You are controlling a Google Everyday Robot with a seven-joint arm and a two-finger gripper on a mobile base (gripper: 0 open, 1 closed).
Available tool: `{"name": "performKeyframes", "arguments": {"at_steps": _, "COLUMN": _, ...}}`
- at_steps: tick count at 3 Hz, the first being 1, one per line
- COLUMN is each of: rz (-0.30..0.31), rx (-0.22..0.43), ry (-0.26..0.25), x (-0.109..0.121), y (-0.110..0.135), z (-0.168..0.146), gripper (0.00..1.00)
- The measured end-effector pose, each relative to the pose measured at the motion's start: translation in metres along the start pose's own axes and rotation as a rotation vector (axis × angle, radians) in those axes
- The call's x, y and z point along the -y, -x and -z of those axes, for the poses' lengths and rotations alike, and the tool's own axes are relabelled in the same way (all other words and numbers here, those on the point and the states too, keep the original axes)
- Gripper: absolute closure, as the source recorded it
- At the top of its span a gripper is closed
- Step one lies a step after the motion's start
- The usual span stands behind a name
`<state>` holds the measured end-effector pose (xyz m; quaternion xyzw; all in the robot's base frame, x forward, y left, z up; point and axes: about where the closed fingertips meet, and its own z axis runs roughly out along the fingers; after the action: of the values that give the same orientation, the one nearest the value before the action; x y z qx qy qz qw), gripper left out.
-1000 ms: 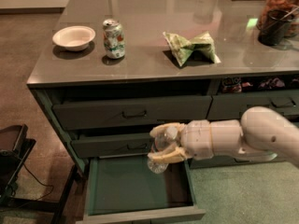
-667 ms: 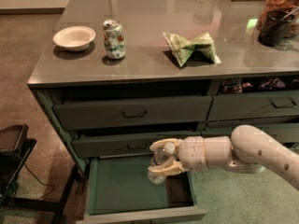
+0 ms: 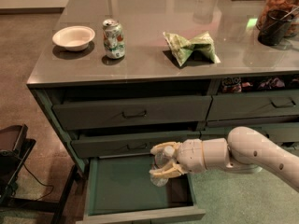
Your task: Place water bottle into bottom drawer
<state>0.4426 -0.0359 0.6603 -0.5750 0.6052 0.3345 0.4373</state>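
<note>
1. Finds, nearest of all, the bottom drawer [image 3: 140, 214] pulled out just as before, its greenish floor bare on the left and nothing lying loose in it yet.
2. Spots, just behind that front wall, the gripper [image 3: 155, 161] lower than a second ago: down from the level of the middle drawer [image 3: 117, 147] and now over the right part of the open bottom drawer.
3. Reads the claw as clamped on the water bottle [image 3: 159, 178], one finger above and one below, with the clear lower end dipping past the drawer's rim. Cannot say whether that end touches the floor, nor how far the bottle leans.
4. Judges from this drop that the carry is all but over and the lowering is under way. Leaves only settling the bottle on the floor, letting go and pulling clear.
5. Follows the white arm [image 3: 252, 153] off to the right, stretched lower and flatter than before.
6. Sees no change farther back in the top drawer [image 3: 133, 113], shut like the middle one.
7. Counts, farthest, the same things unmoved on the counter [image 3: 149, 73]: bowl [image 3: 73, 36], soda can [image 3: 114, 38], crumpled green bag [image 3: 189, 46].
</note>
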Motion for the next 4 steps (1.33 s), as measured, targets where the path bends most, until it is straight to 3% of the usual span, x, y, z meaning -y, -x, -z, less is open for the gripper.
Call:
{"name": "performKeyframes", "arguments": {"at_steps": 1, "rz": 0.012, "rx": -0.046, "ry": 0.009, "x": 0.005, "y": -0.057, "z": -0.020, "gripper": 1.00}}
{"name": "performKeyframes", "arguments": {"at_steps": 3, "rz": -0.030, "rx": -0.005, "ry": 0.047, "x": 0.014, "y": -0.185, "z": -0.090, "gripper": 1.00}}
{"name": "performKeyframes", "arguments": {"at_steps": 4, "rz": -0.030, "rx": -0.006, "ry": 0.049, "x": 0.013, "y": -0.188, "z": -0.092, "gripper": 1.00}}
